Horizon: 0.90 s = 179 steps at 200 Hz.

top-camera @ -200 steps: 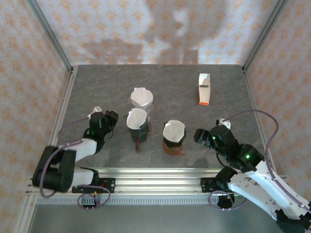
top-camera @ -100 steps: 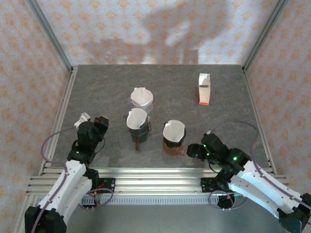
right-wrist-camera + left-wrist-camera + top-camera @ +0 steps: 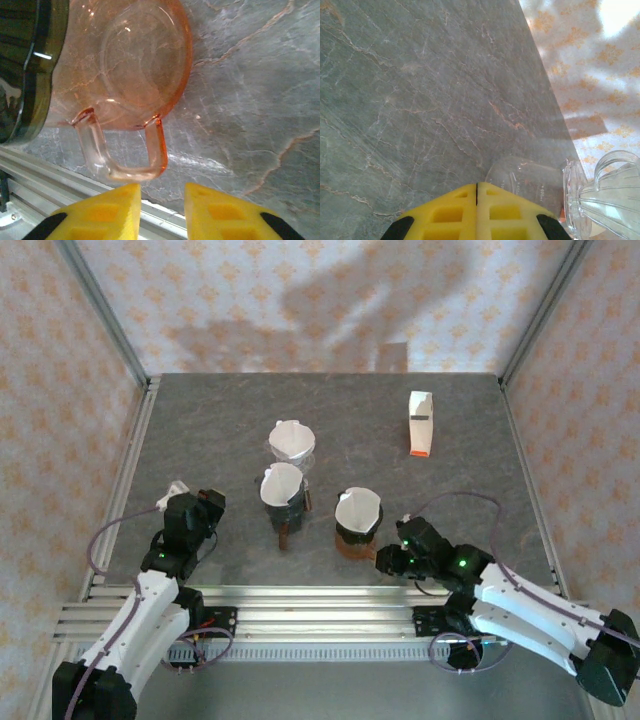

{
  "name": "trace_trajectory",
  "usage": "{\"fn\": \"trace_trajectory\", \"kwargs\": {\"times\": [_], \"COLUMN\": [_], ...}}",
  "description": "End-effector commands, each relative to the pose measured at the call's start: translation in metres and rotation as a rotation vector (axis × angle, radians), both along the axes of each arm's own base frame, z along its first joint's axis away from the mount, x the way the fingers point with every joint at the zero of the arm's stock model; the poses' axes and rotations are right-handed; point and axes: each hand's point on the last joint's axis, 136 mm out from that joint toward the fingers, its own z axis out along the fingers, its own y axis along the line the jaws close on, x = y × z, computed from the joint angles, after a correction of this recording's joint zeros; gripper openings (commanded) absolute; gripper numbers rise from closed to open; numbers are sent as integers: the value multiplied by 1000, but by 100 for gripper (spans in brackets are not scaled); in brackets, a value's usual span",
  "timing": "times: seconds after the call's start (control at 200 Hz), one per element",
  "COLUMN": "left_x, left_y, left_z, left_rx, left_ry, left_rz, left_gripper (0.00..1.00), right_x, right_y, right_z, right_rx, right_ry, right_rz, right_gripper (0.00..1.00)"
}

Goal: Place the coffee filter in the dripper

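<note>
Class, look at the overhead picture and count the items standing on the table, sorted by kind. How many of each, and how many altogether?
Drippers: 3 - clear dripper, two dark drippers
White paper filters: 3
White-and-orange carton: 1
Glass servers: 3
Total: 10

A grey, veined stone worktop [image 3: 200,420] is boxed in by walls [image 3: 300,290] papered cream with orange motifs. Slim aluminium posts [image 3: 100,310] stand at the corners, and soft shadows fall across the back.
</note>
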Motion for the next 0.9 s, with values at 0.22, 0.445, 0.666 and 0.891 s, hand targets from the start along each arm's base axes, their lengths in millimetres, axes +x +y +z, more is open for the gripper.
{"fn": "trace_trajectory", "kwargs": {"times": [0.22,0.445,0.666,0.891], "left_x": [-3,-2,-5,-5], "left_y": [7,7,7,8], "left_z": [-2,-2,-2,0], "left_rx": [10,12,14,18], "left_ry": [16,15,16,16], "left_rz": [35,35,34,33], "left_gripper": [0,0,0,0], "right_x": [10,21,37,58], "right_y": [15,19,27,37], "right_z": [-8,-5,-2,4], "right_rx": [62,55,24,17], "right_ry": [-43,-87,-131,-165], "right_rz": [5,4,18,26], "right_gripper": [21,19,18,16]}}
